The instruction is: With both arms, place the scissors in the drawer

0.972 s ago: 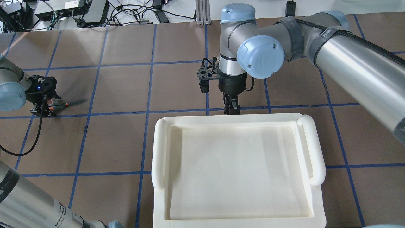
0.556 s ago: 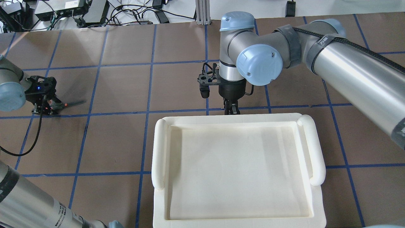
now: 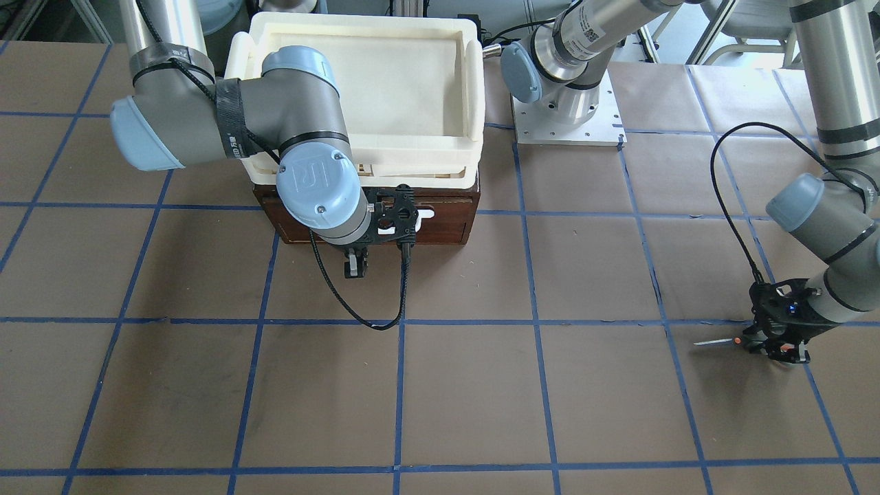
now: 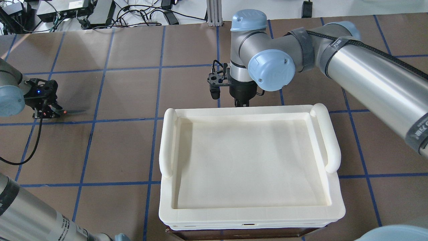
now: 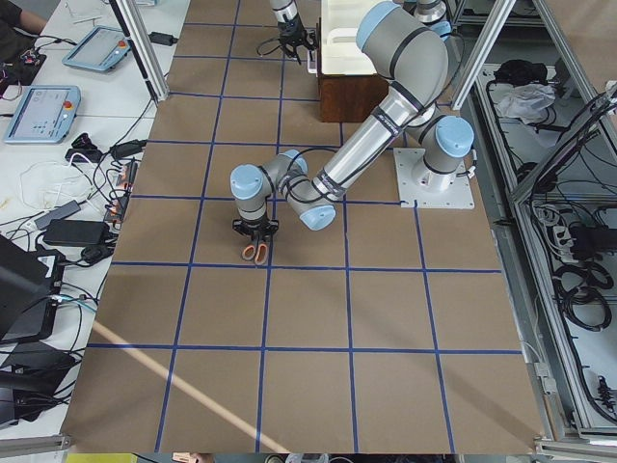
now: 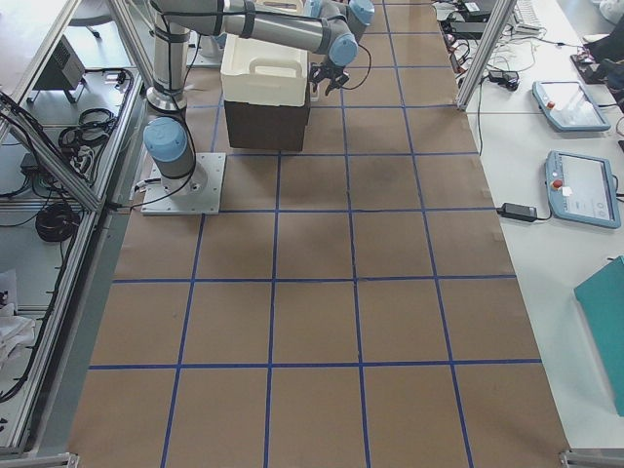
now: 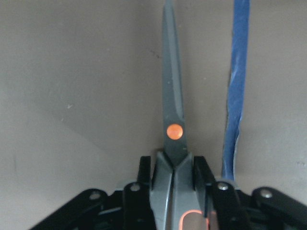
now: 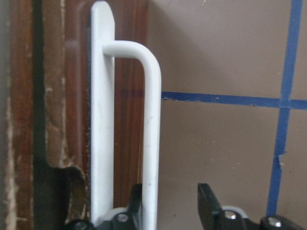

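Left tool (image 7: pixel 173 165) pinches small grey-handled steel scissors (image 7: pixel 172 96) for lifting; right tool (image 8: pixel 170 191), spread around white bar handle (image 8: pixel 151 120), can pull dark-brown wooden drawer (image 8: pixel 129 48)

The right arm (image 6: pixel 278 24) reaches over a cream-white tray (image 6: pixel 261 70) atop a dark-brown drawer unit (image 6: pixel 265 127), its tool (image 6: pixel 327 80) just beside the unit's front. The brown desk (image 6: pixel 322 327) carries a blue tape grid (image 6: pixel 276 278); two tablets (image 6: pixel 585 187) lie on a white bench (image 6: pixel 526 255) alongside.
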{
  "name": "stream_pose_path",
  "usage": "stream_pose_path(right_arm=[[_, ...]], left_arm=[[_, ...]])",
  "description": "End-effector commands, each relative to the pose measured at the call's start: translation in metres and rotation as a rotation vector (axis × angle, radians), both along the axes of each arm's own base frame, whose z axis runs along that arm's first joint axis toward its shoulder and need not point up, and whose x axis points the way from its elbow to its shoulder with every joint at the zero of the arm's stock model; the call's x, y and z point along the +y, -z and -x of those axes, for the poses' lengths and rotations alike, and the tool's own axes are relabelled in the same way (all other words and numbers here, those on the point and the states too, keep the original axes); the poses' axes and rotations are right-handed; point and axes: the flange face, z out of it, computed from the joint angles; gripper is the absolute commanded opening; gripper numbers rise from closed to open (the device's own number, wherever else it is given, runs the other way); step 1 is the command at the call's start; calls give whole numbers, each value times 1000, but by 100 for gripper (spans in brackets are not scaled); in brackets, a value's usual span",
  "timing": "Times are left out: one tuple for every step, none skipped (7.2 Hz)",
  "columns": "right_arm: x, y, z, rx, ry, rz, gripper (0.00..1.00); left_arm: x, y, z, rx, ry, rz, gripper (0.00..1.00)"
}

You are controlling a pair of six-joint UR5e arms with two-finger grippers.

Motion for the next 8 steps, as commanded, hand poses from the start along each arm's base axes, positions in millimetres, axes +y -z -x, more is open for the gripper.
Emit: stream_pose_path(right_arm=[[-35, -11, -6, 17, -20, 58, 10], [-50, -10, -10, 14, -24, 72, 10], [-62, -8, -10, 10, -24, 83, 10], [-79, -5, -11, -2, -28, 108, 10], [-91, 0, -13, -3, -29, 116, 10], [-94, 4, -14, -4, -32, 116, 10], [-98, 4, -12, -7, -27, 129, 11], [-101, 4, -8, -10, -22, 136, 11]], left_arm=[[-5, -20, 4, -3, 7, 44, 0], [-7, -25, 4, 6, 9, 58, 0], [-10, -33, 9, -2, 17, 71, 0], [-17, -48, 15, -21, 27, 89, 0], [-26, -70, 31, -19, 47, 93, 0], [-31, -87, 44, -5, 64, 69, 0], [-35, -108, 61, 6, 86, 48, 0], [-36, -130, 89, 11, 121, 22, 0]])
